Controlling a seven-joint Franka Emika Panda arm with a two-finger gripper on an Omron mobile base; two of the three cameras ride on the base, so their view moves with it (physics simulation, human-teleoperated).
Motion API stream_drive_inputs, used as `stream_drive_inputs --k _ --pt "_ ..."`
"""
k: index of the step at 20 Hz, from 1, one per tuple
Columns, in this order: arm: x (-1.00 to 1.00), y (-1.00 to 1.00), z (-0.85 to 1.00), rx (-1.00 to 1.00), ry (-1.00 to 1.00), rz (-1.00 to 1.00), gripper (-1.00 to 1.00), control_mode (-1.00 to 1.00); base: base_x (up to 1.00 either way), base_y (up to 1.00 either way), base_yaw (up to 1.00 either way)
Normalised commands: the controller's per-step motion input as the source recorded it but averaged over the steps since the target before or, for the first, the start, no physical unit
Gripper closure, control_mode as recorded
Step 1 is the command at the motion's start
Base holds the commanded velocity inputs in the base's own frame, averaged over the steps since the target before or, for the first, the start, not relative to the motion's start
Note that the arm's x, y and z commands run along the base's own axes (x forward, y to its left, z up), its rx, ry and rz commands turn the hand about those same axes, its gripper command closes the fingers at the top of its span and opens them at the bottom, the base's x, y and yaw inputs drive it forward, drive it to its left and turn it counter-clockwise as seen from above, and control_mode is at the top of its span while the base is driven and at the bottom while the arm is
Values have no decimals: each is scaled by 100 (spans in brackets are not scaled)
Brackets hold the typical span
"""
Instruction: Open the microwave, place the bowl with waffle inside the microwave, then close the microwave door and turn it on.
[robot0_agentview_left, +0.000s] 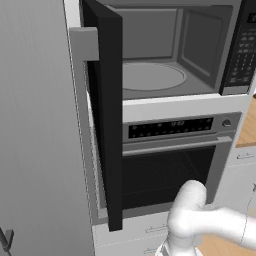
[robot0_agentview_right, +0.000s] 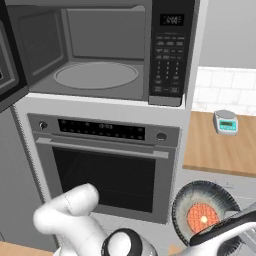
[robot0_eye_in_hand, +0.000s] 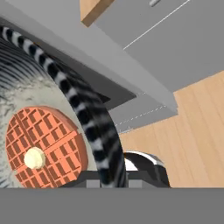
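The microwave (robot0_agentview_left: 165, 55) stands open, its grey cavity and round turntable (robot0_agentview_right: 95, 75) bare. The microwave door (robot0_agentview_left: 107, 115) is swung out to the left, edge-on, with its grey bar handle (robot0_agentview_left: 82, 45) at the outer edge. The keypad (robot0_agentview_right: 167, 65) is on the right side. The bowl (robot0_agentview_right: 205, 215), dark-rimmed and patterned, holds an orange waffle (robot0_eye_in_hand: 41, 146) with a pat of butter. It hangs low to the right of the oven, tilted toward the camera. My gripper (robot0_agentview_right: 210, 235) is shut on the bowl's rim (robot0_eye_in_hand: 94, 127), with one dark finger (robot0_eye_in_hand: 146, 168) outside it.
A silver-fronted oven (robot0_agentview_right: 105, 170) with a horizontal handle sits under the microwave. To the right is a wooden counter (robot0_agentview_right: 220, 145) with a small scale (robot0_agentview_right: 225, 121). A tall grey panel (robot0_agentview_left: 35, 125) fills the left. Grey drawers (robot0_agentview_left: 145, 235) lie below the oven.
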Motion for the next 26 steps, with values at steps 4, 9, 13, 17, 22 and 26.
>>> stream_drive_inputs --k 4,9,13,17,22,26 --pt "-67 100 96 -8 0 -13 100 -100 0 0 0" --pt "-17 100 80 -15 0 -22 100 -100 0 0 0" --pt "0 100 67 -12 0 -26 100 -100 0 0 0" --pt "0 100 79 -6 0 -22 100 -100 0 0 0" --pt "0 100 90 -3 0 -12 100 -100 0 0 0" --pt "5 100 87 0 0 -1 100 -100 0 0 0"
